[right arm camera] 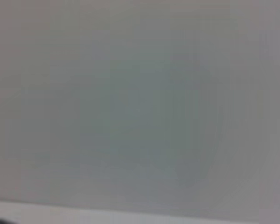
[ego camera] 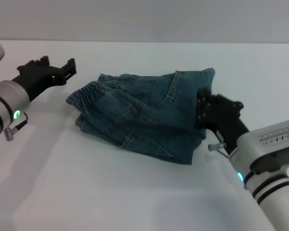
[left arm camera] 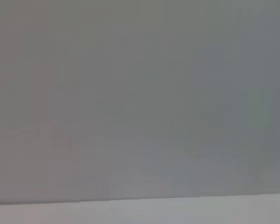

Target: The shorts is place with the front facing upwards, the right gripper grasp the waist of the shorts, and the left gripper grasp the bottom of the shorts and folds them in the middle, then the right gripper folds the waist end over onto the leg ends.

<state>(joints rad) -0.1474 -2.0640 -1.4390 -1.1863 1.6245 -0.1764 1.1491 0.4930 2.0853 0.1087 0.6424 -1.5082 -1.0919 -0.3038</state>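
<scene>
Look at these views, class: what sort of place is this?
Probably a robot test bench or lab: a bare white table, plain grey wall, folded shorts, with the left gripper and right gripper beside them.

Just a plain white table filling most of the head view, far edge running straight across near the top. Behind it a bare grey wall. Soft, even light, faint shadows on the tabletop.
</scene>
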